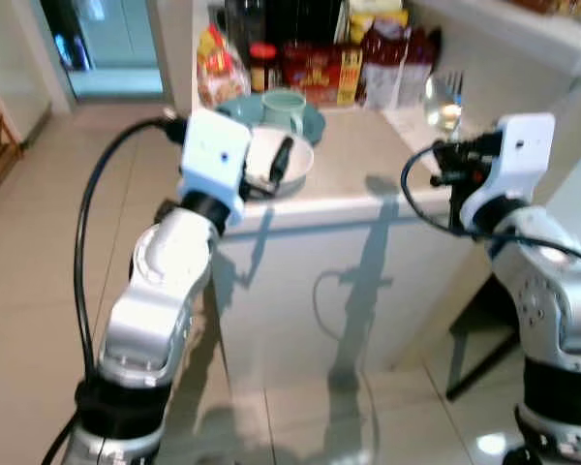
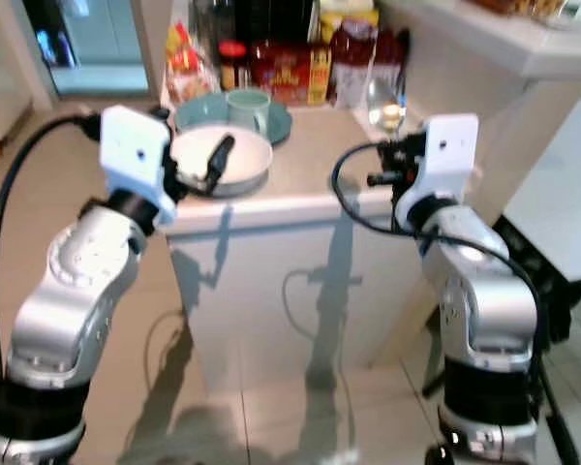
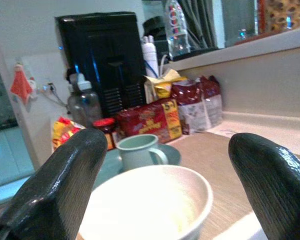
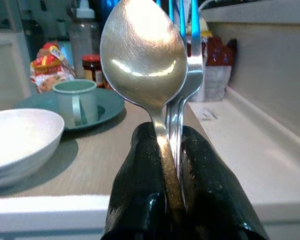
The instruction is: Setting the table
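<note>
Shiny steel spoon and fork, thin, stiff, slippery, likely prone to pivot; pinched low on handles by clamped right claw beside worktop. Glazed white ceramic bowl, breakable, near worktop's edge; left claw spread wide, empty, above and short of bowl.

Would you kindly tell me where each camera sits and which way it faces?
Left eye: head, looking down at counter; both arms show.
Right eye: same scene beside it.
Left wrist: along left gripper, open, at bowl, mug.
Right wrist: along right gripper, shut on spoon and fork.
Shared: bowl, mug, green plate.
</note>
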